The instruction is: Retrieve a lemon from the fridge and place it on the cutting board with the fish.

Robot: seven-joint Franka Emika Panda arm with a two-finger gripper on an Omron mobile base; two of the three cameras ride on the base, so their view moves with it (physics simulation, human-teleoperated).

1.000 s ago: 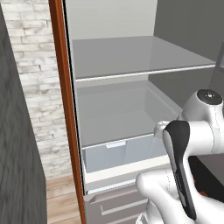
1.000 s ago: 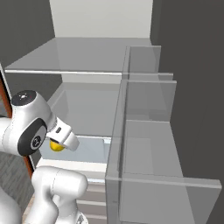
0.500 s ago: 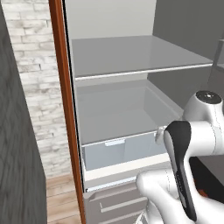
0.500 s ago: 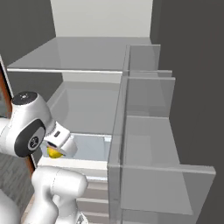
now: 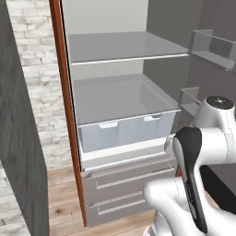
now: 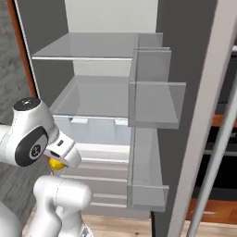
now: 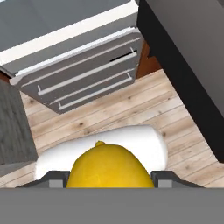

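Note:
The lemon [image 7: 107, 168], bright yellow, sits between my gripper's [image 7: 108, 178] two dark fingertips [image 7: 52, 177], and the gripper is shut on it. From the right base camera, the lemon [image 6: 56, 164] peeks out under the hand, in front of the fridge's [image 6: 97, 97] lower drawers. The fridge [image 5: 120, 97] stands open, showing pale grey shelves and a clear crisper box. Its grey drawers [image 7: 83, 74] lie at the top of the hand view. The cutting board and the fish are out of view.
The open fridge door with its clear bins [image 6: 152, 106] and long bar handle [image 6: 217, 152] stands to the right. A brick wall [image 5: 32, 69] and dark panel [image 5: 18, 138] are on the left. Wood floor [image 7: 131, 109] lies below, beside a dark cabinet [image 7: 192, 65].
The whole picture has shifted, so the base and cameras have moved relative to the fridge. The hand with the lemon now sits lower, outside the fridge interior, before the drawers.

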